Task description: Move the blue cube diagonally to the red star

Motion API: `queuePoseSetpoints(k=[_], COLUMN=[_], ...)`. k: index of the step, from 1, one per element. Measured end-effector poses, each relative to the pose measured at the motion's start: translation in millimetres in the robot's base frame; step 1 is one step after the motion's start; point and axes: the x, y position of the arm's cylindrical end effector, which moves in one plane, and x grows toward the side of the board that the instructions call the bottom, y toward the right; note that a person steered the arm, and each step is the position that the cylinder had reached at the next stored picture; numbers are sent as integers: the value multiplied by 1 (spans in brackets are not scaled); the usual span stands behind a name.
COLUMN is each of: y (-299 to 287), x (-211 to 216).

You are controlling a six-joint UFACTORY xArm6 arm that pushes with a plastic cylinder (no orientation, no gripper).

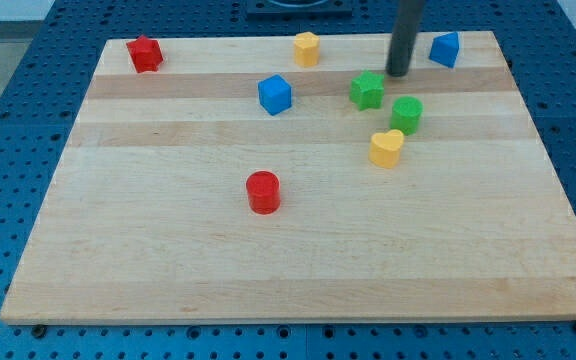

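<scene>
Camera view: your tip [398, 73], no hand, sits near the desk's [268, 270] top edge, between green star [367, 90] and blue block [445, 49]; blue cube [275, 95] stands apart.

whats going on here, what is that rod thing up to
I am a robot arm pushing blocks around a wooden board with a rod. My tip sits near the view's top, between the green star and a blue block, touching neither. The blue cube I am meant to move lies well to its left. The red star is in the top-left corner.
</scene>
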Motion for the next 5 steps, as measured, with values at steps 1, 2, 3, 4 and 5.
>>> queuePoseSetpoints(k=[1,2,3,4,5], y=[-40,-77,-103,-128,-156], x=[0,2,17,39,53])
